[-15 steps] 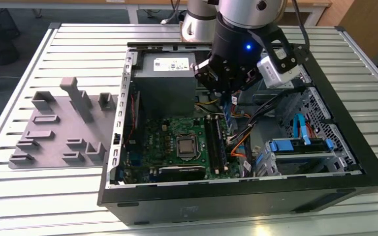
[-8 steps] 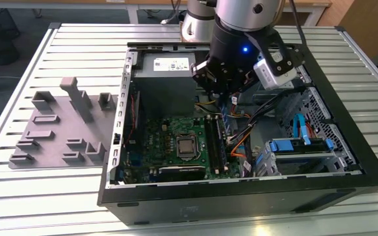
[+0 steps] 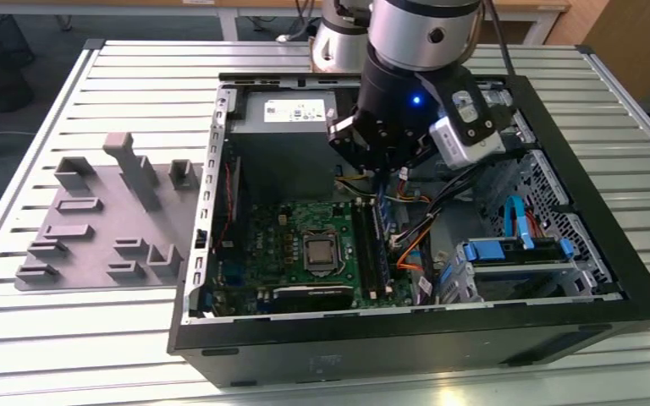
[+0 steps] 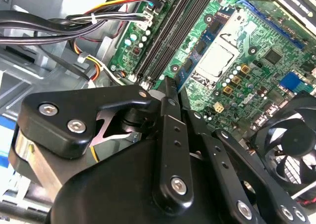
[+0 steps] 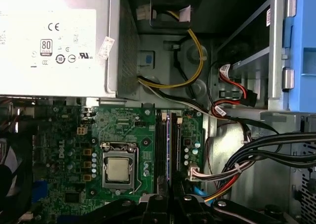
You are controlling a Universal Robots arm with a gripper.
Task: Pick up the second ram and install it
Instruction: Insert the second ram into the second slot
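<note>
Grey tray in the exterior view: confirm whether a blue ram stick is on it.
No, the grey tray carries just its own upright grey blocks.

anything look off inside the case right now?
Nothing stands out. The tool hangs over the black slots of the green motherboard, and a blue ram stick stands on edge along them. Cables are loose but off the board.

End effector low, pointing straight down

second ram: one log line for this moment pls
gripper: shut on second ram | second ram: edge-on, along the black slots of the green motherboard | seated: cannot tell
</note>
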